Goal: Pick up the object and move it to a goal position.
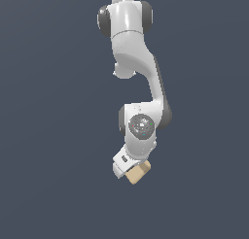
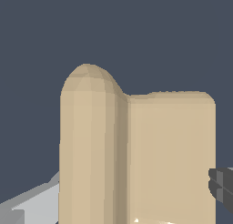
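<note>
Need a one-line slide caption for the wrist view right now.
Tan block fills the wrist view, raised lip along one edge, a dark finger pad at its side.

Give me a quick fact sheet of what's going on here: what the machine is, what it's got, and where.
machine: one white robot arm, reaching down from the top of the exterior view
item: tan block with a raised lip along one edge
item position: right at the gripper, at the arm's lower end
grip: jaws appear closed on the block; one dark fingertip shows beside it in the wrist view
surroundings: plain dark grey background
goal spot: no marker visible
</note>
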Available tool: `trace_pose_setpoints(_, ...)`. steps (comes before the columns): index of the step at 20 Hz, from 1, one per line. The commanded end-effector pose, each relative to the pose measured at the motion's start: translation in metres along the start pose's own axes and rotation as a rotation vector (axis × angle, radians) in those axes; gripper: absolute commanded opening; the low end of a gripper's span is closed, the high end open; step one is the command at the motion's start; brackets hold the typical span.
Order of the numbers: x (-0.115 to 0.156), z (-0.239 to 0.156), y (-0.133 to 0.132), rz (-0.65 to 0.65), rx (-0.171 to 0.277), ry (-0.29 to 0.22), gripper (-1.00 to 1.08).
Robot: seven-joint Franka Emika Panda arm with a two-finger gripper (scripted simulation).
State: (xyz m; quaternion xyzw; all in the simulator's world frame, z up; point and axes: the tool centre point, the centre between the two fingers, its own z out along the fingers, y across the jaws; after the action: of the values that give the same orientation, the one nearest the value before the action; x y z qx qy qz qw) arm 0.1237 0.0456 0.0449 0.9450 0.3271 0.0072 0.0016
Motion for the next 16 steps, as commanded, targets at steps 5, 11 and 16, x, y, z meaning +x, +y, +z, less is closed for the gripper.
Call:
trace_pose_setpoints(5, -0.004, 0.012, -0.001, -0.002, 0.008, -0.013, -1.0)
trace_pose_setpoints(11, -0.004, 0.012, -0.001, -0.002, 0.008, -0.013, -1.0)
trace_pose_setpoints(16, 0.001, -0.003, 0.003, -0.002, -0.006, 0.006, -1.0)
